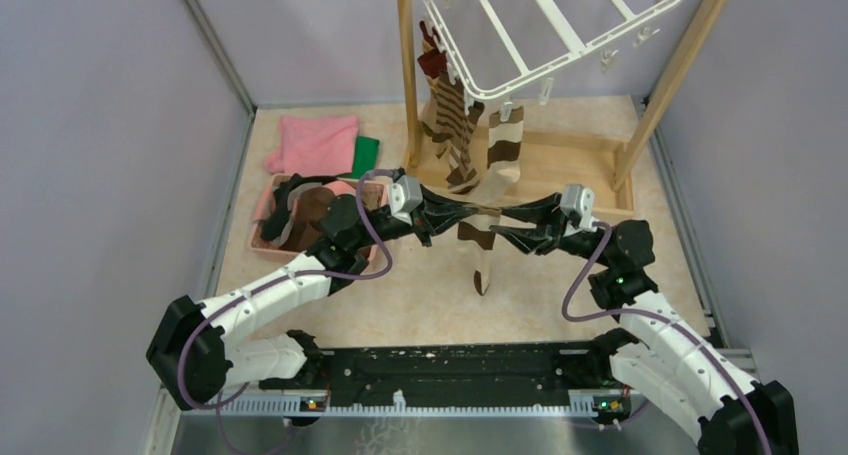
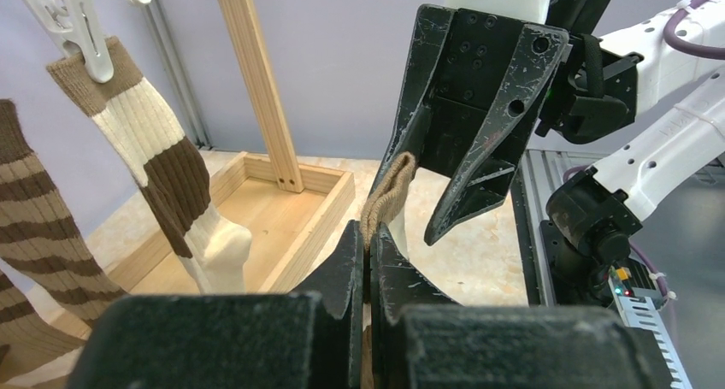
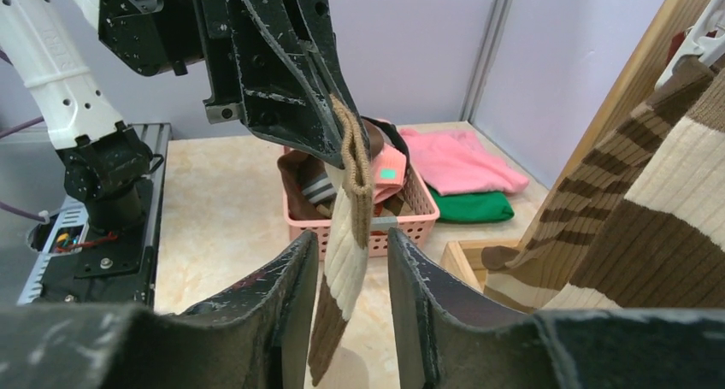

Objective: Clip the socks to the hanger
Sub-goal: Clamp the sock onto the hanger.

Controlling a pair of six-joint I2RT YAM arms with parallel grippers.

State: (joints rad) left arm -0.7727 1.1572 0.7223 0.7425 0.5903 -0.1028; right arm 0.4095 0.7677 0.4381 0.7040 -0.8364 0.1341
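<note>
My left gripper is shut on the tan cuff of a brown-and-cream sock, which hangs down from it over the table. My right gripper faces it from the right. Its jaws stand open on either side of the hanging sock, with a gap on each side. The white hanger hangs tilted at the top. A striped brown sock and a cream-and-brown banded sock are clipped to its near edge, with a dark red one behind them.
A pink basket with more socks sits at the left, and a pink cloth and a green cloth lie beyond it. The wooden frame's posts and base tray stand right behind the grippers.
</note>
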